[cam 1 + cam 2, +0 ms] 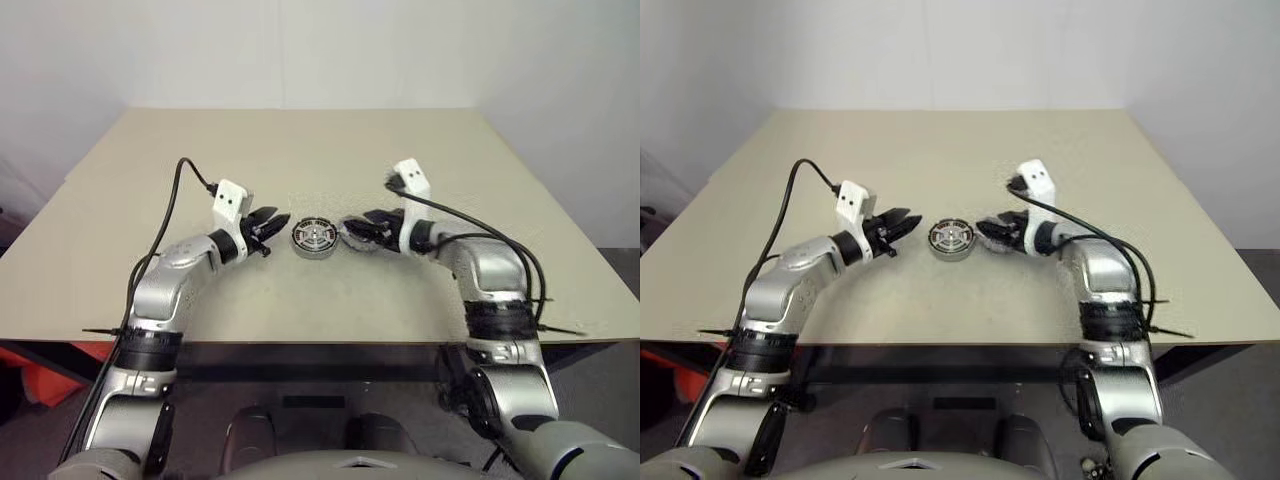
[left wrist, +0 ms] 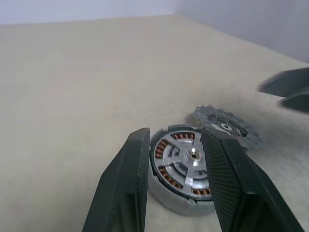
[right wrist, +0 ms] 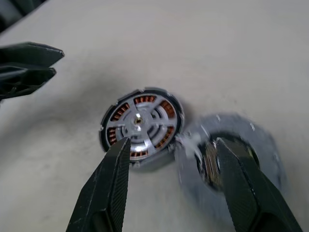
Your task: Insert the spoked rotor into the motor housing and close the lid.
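Observation:
The motor housing (image 1: 313,238) lies flat at the table's middle, its copper windings ringing a silver centre. Inside that ring sits the spoked rotor (image 3: 140,123), its silver face up. The lid (image 2: 224,126), grey with a notched edge, lies on the table touching the housing's right side. My left gripper (image 1: 275,222) hovers just left of the housing, open and empty, and the housing shows through the gap between its fingers (image 2: 130,183). My right gripper (image 3: 173,145) is open just right of the housing, over the lid, with nothing held.
The beige table (image 1: 300,150) stretches bare behind and to both sides of the parts. Its front edge (image 1: 320,343) runs just below my arms. A plain wall stands beyond the far edge.

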You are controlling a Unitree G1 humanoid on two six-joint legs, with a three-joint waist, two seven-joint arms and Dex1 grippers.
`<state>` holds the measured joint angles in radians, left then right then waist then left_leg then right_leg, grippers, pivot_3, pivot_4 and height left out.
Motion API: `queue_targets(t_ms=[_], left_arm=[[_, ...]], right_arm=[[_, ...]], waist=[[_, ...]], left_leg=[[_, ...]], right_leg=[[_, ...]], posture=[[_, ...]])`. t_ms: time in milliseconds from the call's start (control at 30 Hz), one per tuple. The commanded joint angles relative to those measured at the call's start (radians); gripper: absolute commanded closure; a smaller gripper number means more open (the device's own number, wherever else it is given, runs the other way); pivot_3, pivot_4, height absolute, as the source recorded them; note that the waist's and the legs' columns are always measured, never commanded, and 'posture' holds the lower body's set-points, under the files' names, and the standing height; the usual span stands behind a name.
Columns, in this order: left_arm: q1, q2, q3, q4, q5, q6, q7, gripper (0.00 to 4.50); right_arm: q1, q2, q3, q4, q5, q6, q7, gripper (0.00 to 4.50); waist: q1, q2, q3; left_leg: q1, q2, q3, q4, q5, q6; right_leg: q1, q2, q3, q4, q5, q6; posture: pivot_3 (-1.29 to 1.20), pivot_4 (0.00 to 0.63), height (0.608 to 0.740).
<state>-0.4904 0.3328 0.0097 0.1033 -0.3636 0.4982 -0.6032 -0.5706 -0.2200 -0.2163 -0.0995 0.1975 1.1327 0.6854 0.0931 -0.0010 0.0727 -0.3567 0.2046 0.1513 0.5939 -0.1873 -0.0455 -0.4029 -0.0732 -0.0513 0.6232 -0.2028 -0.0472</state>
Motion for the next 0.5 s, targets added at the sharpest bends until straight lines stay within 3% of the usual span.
queue_targets(t_ms=[33, 267, 500], left_arm=[[-0.066, 0.023, 0.022, 0.078, 0.024, -0.068, -0.025, 2.73], [-0.108, 0.018, 0.009, 0.136, 0.029, -0.089, -0.058, 2.73], [-0.107, 0.001, -0.001, 0.133, 0.039, -0.089, -0.065, 2.73]], right_arm=[[0.009, 0.050, -0.153, -0.106, 0.069, 0.187, -0.117, 1.37], [-0.053, 0.224, -0.492, -0.118, 0.101, 0.474, -0.278, 1.37], [-0.093, 0.311, -0.618, -0.045, 0.093, 0.469, -0.391, 1.37]], waist=[[0.002, 0.000, 0.000], [0.006, 0.001, 0.000], [0.007, 0.001, -0.001]], left_leg=[[0.001, 0.000, 0.000, -0.001, 0.003, -0.004], [0.005, -0.001, 0.000, -0.010, 0.007, -0.011], [0.006, -0.002, 0.000, -0.016, 0.010, -0.016]], right_leg=[[0.000, 0.000, 0.000, 0.000, -0.001, 0.002], [0.001, 0.000, 0.000, -0.001, -0.004, 0.006], [0.000, 0.000, 0.000, -0.001, -0.004, 0.005]], posture=[[0.00, 0.000, 0.740], [0.00, 0.000, 0.740], [0.00, 0.000, 0.740]])
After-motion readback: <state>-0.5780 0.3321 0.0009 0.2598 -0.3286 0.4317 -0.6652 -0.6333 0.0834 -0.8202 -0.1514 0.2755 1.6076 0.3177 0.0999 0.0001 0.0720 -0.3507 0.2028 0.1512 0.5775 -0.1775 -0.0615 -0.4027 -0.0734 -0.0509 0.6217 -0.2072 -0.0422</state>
